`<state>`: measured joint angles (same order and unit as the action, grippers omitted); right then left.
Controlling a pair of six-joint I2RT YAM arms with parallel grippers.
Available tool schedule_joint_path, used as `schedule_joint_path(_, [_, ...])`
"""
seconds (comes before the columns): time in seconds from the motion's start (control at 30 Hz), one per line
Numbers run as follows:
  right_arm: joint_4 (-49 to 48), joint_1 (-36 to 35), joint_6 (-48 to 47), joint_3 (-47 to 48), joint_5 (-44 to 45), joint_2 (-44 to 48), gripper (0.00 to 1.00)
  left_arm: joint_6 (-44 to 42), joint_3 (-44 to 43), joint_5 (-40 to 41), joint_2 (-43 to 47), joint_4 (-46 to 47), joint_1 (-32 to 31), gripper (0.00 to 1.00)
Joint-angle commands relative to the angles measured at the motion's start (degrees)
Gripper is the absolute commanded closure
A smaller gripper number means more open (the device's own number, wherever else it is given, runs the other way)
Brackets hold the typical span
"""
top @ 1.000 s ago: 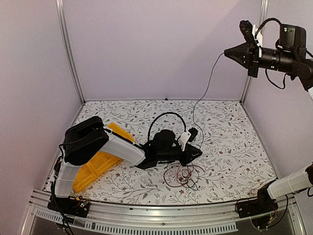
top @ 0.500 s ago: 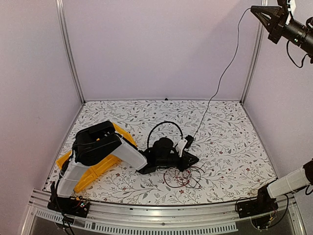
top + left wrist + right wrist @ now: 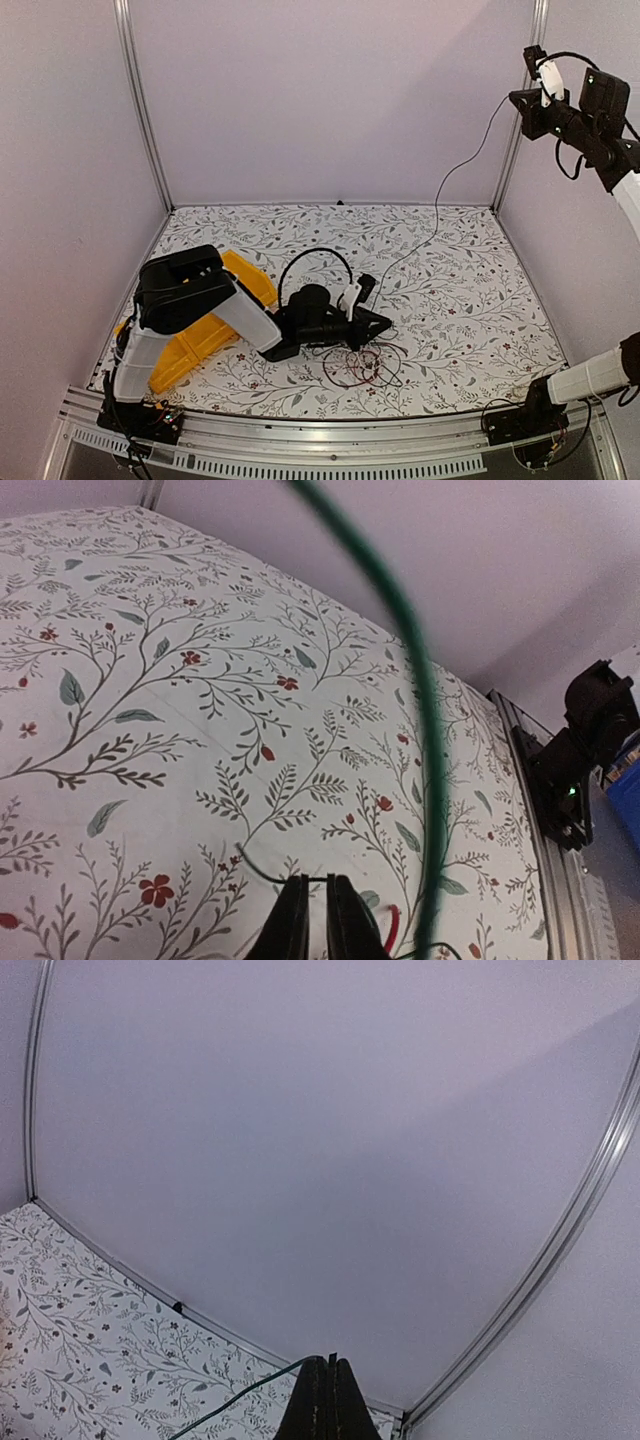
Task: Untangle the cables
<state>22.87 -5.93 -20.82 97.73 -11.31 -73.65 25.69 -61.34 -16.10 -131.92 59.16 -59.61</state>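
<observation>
Barely started: one strand (image 3: 437,205) is being held clamped in the right gripper (image 3: 515,98), trailing down to the tangle (image 3: 358,365) being pinned just beside the left gripper (image 3: 383,322), clenched on it; remaining loops are being left knotted

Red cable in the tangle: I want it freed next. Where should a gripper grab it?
Probably pinch the red cable at its outer loop on the tangle's near edge, from above: it lies flat there, apart from the left gripper.

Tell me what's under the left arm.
A yellow tray on the table; the arm covers its middle, so anything inside there is hidden.
</observation>
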Motion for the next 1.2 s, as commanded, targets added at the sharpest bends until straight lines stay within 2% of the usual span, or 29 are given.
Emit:
schedule_joint_path(0.0, [-4.50, 2.89, 1.55, -17.55, 1.88, 3.47, 1.00, -0.99, 2.09, 2.42, 6.45, 5.20, 1.10, 0.97])
schedule_joint_path(0.13, [-6.72, 3.38, 0.44, -34.26, 0.91, 5.83, 0.99, -1.32, 1.71, 1.93, 7.41, 4.37, 1.45, 1.00])
schedule_joint_path(0.27, [-1.22, 3.36, -6.53, -40.24, -6.26, 5.65, 0.43, -2.03, -0.31, -0.09, 7.71, 1.96, 1.53, 1.00])
schedule_joint_path(0.4, [6.11, 3.11, -15.01, -41.99, -19.15, 6.56, 0.26, -4.48, -3.45, -3.96, 8.43, -3.16, 1.61, 1.00])
schedule_joint_path(0.53, [10.20, 0.72, -20.99, -42.23, -26.21, 7.13, 0.26, -6.73, -7.56, -8.39, 10.70, -12.07, 1.58, 1.00])
schedule_joint_path(0.67, [7.50, -3.06, -22.19, -43.81, -29.68, 6.02, 0.25, -9.77, -11.61, -13.49, 14.29, -24.41, 1.54, 1.00])
schedule_joint_path(0.77, [6.45, -4.40, -21.95, -42.56, -33.06, 2.55, 0.25, -12.52, -14.52, -17.52, 16.94, -34.85, 1.54, 1.00])
schedule_joint_path(0.9, [9.71, -5.90, -21.54, -38.51, -35.76, -3.87, 0.25, -14.20, -17.75, -21.98, 19.92, -45.88, 1.68, 1.00])
schedule_joint_path(1.03, [12.91, -7.64, -25.39, -38.54, -35.34, -8.30, 0.25, -12.92, -16.66, -20.37, 22.42, -48.59, 2.18, 1.00])
schedule_joint_path(1.17, [9.29, -9.03, -25.69, -42.35, -35.61, -8.61, 0.25, -6.08, -10.82, -21.51, 22.18, -39.61, 3.95, 1.00])
